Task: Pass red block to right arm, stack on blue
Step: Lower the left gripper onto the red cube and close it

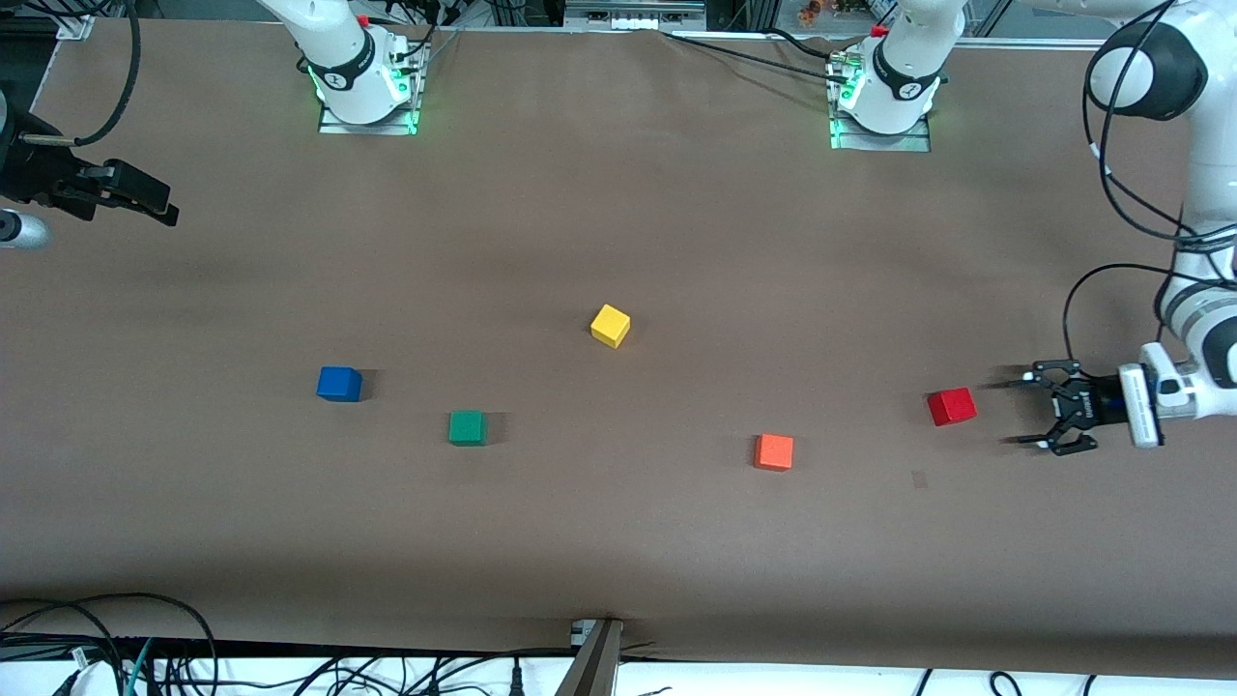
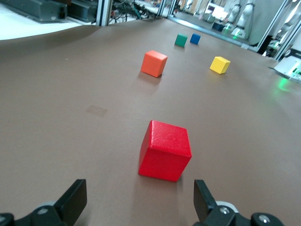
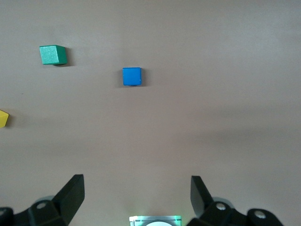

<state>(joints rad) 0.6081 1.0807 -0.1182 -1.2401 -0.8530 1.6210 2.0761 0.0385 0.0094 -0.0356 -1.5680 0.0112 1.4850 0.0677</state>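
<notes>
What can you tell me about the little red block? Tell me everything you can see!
The red block is a small bright red cube with plain, matte faces and neat edges. It sits flat on the brown table, at the left arm's end, with nothing stacked on it. Nothing touches it but the table. The left gripper is right beside it, fingers open and pointing at it, with a small gap between. The orange cube is its closest neighbour.

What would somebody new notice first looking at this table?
Five coloured cubes lie scattered on the brown table. The left gripper is open and low at its own end, just short of the red block. The right gripper is open over the table's other end, while the blue cube sits on the table beside the green cube.
</notes>
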